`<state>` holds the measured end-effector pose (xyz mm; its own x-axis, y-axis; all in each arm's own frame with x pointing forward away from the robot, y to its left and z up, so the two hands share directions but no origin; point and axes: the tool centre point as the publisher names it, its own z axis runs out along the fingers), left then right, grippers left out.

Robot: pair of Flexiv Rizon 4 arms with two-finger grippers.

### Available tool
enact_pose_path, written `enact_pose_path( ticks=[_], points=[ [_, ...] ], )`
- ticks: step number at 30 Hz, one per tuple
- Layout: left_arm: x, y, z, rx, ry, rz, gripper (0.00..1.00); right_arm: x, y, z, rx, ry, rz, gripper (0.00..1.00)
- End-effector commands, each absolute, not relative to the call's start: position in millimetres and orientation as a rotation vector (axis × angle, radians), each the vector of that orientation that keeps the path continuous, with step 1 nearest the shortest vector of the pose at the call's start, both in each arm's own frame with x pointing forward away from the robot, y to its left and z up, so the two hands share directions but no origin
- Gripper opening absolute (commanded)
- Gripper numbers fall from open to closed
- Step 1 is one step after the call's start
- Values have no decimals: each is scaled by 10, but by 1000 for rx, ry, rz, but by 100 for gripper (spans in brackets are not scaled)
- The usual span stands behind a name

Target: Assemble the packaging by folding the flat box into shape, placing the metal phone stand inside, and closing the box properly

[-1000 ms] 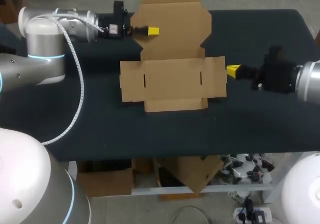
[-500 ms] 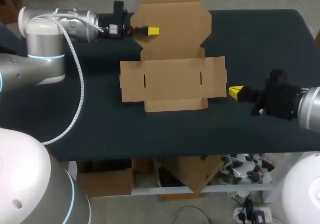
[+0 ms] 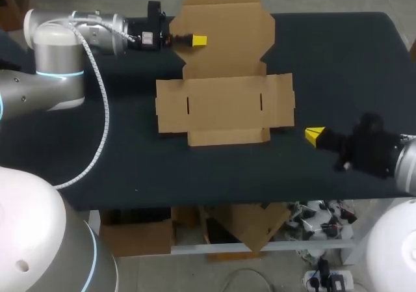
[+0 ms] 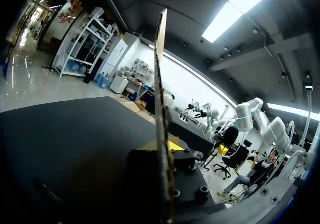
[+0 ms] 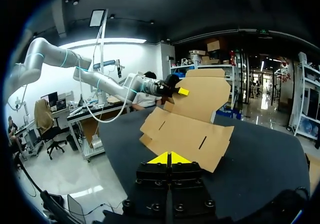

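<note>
Early stage: flat brown cardboard box [image 3: 224, 103] unfolded mid-desk; left gripper [image 3: 198, 40] pinches its far flap, right gripper [image 3: 315, 134] closed, empty; folding, loading and closing all remain.

left gripper [image 3: 198, 40] — clamped on box [image 3: 224, 103] | right gripper [image 3: 314, 134] — fingertips together

From above and behind, we look down on the whole table [image 3: 338, 58]. Our left wrist camera sits close, edge-on to the flat box [image 4: 160, 84] held in the left gripper [image 4: 164, 145]. Our right wrist camera faces that box, farther ahead of the right gripper [image 5: 170, 158]
</note>
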<state>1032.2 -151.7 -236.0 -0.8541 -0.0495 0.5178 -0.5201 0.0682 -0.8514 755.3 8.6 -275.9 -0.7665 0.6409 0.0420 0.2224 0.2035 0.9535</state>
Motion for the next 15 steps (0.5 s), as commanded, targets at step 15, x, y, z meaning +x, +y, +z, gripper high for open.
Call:
enact_pose_path(
  ticks=[15],
  points=[
    [10098, -1594, -2196, 473, -2076, 1908, 0, 7462, 149, -2881, 811, 2128, 1559, 0]
  ],
)
